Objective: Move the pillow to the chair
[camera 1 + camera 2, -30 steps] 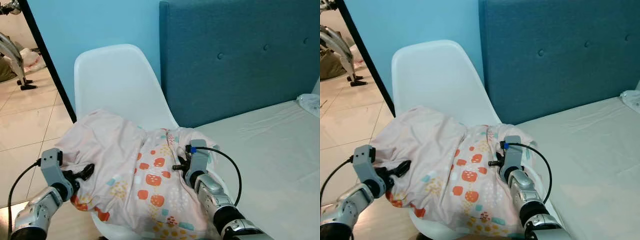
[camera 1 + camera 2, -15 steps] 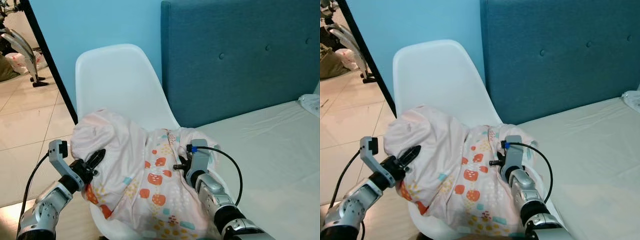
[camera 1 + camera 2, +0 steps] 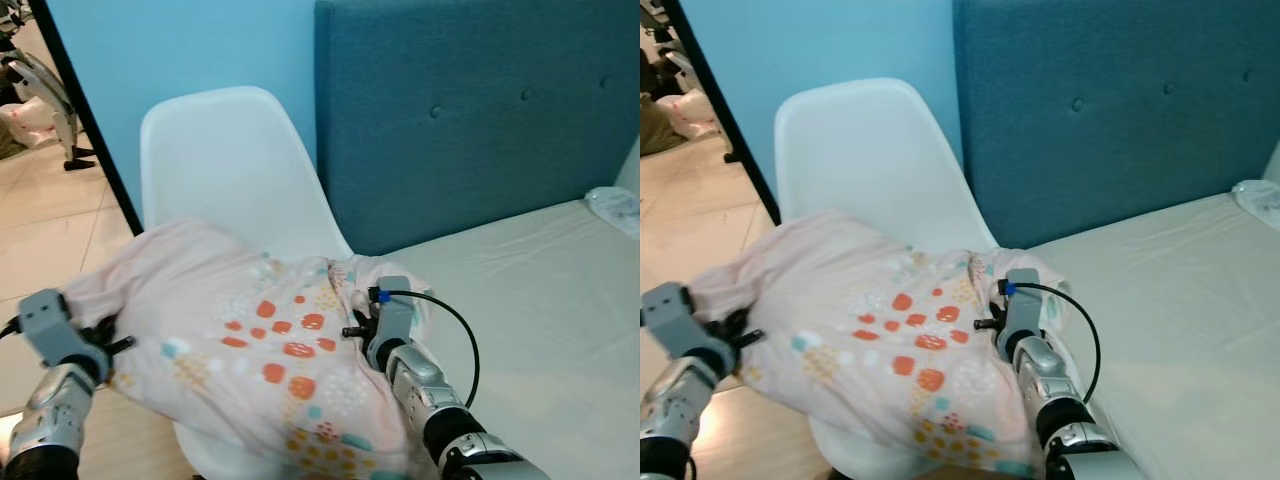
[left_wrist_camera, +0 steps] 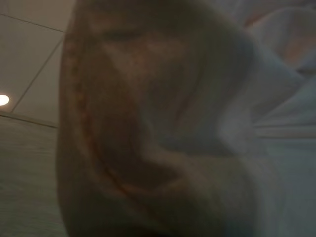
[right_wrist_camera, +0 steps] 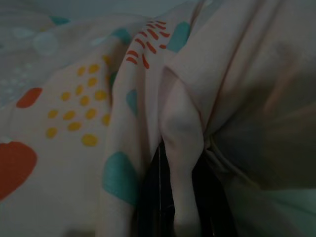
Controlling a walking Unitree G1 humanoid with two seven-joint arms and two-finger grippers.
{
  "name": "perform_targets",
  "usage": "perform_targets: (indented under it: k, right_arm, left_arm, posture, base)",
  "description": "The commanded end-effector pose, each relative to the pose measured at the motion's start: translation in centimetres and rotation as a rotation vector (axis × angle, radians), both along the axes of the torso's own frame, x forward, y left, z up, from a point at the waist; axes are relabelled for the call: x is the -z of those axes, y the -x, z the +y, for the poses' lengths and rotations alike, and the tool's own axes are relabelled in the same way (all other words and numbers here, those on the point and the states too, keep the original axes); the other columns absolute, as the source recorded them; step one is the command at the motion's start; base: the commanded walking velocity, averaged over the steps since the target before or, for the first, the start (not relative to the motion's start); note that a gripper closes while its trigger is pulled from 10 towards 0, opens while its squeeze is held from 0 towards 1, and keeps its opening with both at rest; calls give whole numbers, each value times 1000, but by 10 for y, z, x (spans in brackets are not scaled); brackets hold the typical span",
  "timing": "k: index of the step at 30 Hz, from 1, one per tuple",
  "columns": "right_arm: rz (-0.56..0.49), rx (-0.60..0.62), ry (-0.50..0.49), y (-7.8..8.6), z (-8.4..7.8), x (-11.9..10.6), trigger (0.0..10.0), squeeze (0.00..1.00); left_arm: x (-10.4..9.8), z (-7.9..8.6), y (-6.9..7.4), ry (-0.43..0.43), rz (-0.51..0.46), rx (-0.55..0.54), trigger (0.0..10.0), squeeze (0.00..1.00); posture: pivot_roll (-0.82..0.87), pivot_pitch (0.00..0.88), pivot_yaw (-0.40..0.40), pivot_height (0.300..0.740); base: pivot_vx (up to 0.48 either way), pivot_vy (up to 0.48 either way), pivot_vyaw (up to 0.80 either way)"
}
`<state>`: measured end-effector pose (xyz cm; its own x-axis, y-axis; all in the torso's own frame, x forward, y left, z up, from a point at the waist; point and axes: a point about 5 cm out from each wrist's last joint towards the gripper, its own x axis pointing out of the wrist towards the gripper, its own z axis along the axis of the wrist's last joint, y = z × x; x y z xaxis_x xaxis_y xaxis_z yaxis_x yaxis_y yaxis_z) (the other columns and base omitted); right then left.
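Pillow [image 3: 255, 350] draped across the seat of the white chair [image 3: 225, 165], sagging over the front edge toward six o'clock and spilling past the seat's rim toward nine o'clock. Pale pink cover, printed with orange, yellow and teal spots.

Right hand [image 3: 352, 330] pressed against the pillow's edge at about three o'clock of the seat; in the right wrist view a fold of cover [image 5: 182, 133] pinched between the two black fingers [image 5: 150, 197], so closed on fabric. Left hand [image 3: 108, 346] at nine o'clock, in plain view at the pillow's left edge; a black finger lying over the cover, left wrist view dark and full of cloth, so cannot tell how far open or whether anything is gripped.

Likely light, very soft and floppy: folds wherever unsupported, slides as loose cover over filling, nothing fragile. Judged best taken by bunched corners or a thick fold at both ends, since a pinch of cover alone may only stretch the cloth and leave the bulk hanging.

Around: blue wall [image 3: 190, 50] behind the chair at twelve o'clock, teal padded headboard [image 3: 470, 120] at one o'clock, bed [image 3: 540, 300] with a pale sheet just beside the chair at three o'clock, tiled floor [image 3: 40, 210] at nine o'clock. Nothing between pillow and seat; main risk a slide off the front edge onto the floor
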<state>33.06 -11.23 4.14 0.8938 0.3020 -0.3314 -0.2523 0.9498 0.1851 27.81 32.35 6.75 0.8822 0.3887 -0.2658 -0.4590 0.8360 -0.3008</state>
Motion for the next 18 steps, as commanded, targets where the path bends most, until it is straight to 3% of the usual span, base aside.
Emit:
perform_targets:
  k: [1, 8, 10, 13, 16, 17, 18]
  right_arm:
    - [64, -47, -29, 9, 13, 12, 0, 0]
    - [-43, -63, -118, -3, 24, -10, 0, 0]
    - [-88, -160, -194, -7, 45, -23, 0, 0]
    - [-95, -207, -210, -6, 52, -26, 0, 0]
    - [-82, -532, -261, 9, 99, -32, 0, 0]
    - [-58, -617, -229, 16, 110, -29, 0, 0]
    - [-58, -617, -229, 16, 110, -29, 0, 0]
  left_arm:
    - [5, 25, 18, -37, 44, -128, 0, 0]
    - [28, 23, 33, -18, 124, -175, 0, 0]
    - [38, 17, 36, 0, 156, -174, 0, 0]
    - [40, 16, 37, 8, 159, -174, 0, 0]
    - [44, 12, 37, 24, 165, -172, 0, 0]
    - [45, 10, 36, 34, 159, -165, 0, 0]
    - [45, 10, 36, 34, 159, -165, 0, 0]
  posture:
    - [26, 23, 36, 418]
    - [30, 20, 31, 418]
    - [34, 19, 29, 418]
    - [37, 16, 29, 418]
    - [44, 15, 26, 418]
    - [47, 14, 26, 418]
    - [47, 14, 26, 418]
  base:
    - [0, 0, 0]
    - [0, 0, 0]
    - [0, 0, 0]
    - [0, 0, 0]
    - [0, 0, 0]
    - [0, 0, 0]
    - [0, 0, 0]
